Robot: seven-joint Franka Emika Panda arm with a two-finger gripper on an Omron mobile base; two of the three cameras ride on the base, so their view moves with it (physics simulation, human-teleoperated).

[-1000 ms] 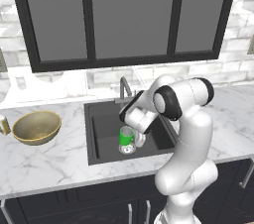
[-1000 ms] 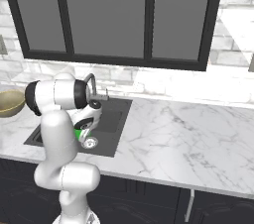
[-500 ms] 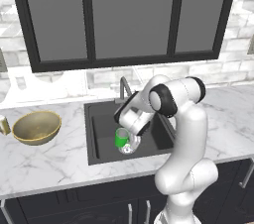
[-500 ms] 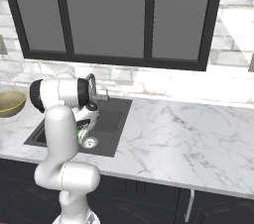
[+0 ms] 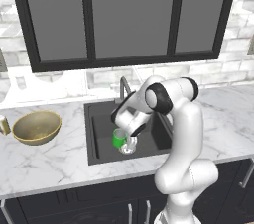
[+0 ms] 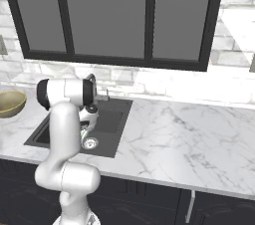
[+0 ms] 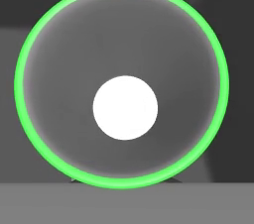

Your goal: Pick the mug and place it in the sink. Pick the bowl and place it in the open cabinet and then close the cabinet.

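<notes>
The small green mug [image 5: 118,139] hangs low inside the black sink [image 5: 99,114], just above the round steel drain [image 5: 128,148]. My gripper [image 5: 127,135] reaches down into the basin and is shut on the mug. In the hand view the mug [image 7: 124,39] is seen from straight above, with its green rim and pale inside, and my gripper [image 7: 124,182] is at its lower edge. From the right, the mug is hidden behind my arm. The olive-gold bowl [image 5: 37,127] sits on the counter left of the sink. The cabinet is out of view.
A grey faucet [image 5: 123,88] rises at the sink's back edge. A small brass cylinder [image 5: 4,125] stands left of the bowl. Grey-paned glass-fronted cabinets [image 5: 129,15] hang above. White marble counter [image 6: 184,134] stretches to the right of the sink [image 6: 112,122].
My gripper has carried the mug a little to the left inside the sink, staying low over the drain. The bowl has not moved.
</notes>
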